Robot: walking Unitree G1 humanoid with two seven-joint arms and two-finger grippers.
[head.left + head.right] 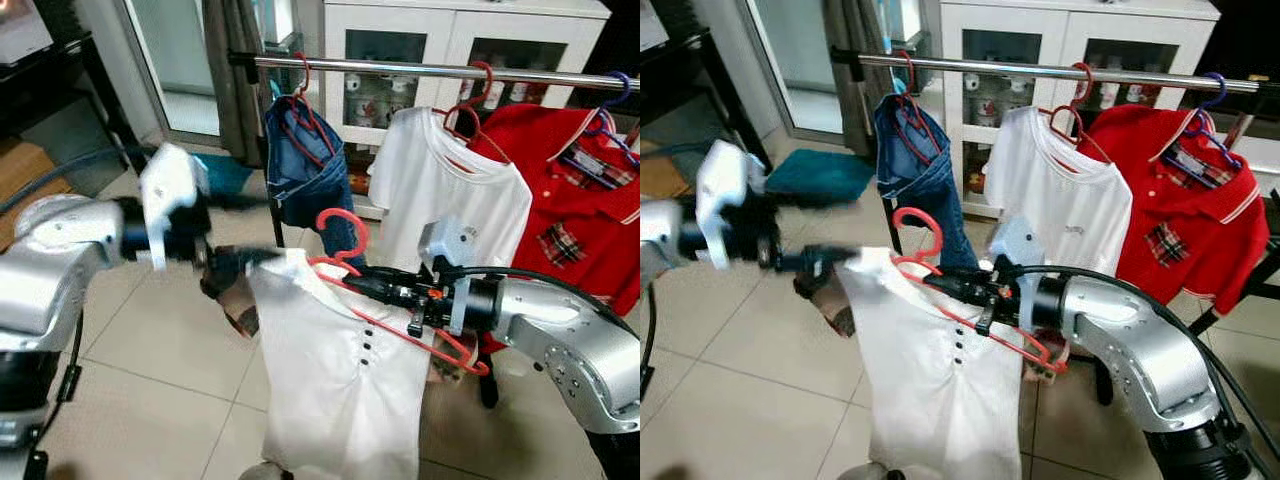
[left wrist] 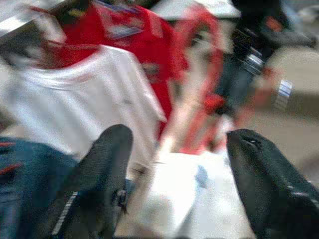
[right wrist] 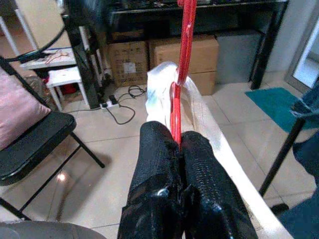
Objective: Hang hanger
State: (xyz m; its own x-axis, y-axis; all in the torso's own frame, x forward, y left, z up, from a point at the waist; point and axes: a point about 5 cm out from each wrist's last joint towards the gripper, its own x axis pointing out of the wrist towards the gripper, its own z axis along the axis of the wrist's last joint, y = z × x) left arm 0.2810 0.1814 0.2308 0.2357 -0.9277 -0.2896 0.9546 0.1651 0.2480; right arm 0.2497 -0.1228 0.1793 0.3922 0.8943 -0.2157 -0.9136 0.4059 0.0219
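Observation:
A red hanger carries a white buttoned shirt in front of me, below the steel rail. My right gripper is shut on the red hanger near its neck, its hook pointing up. My left gripper is open at the shirt's left shoulder, and the left wrist view shows the white cloth between its spread fingers. That arm is blurred.
On the rail hang a denim garment, a white T-shirt and a red polo, each on its own hanger. A white cabinet stands behind. A black chair, boxes and a black rack foot stand on the tiled floor.

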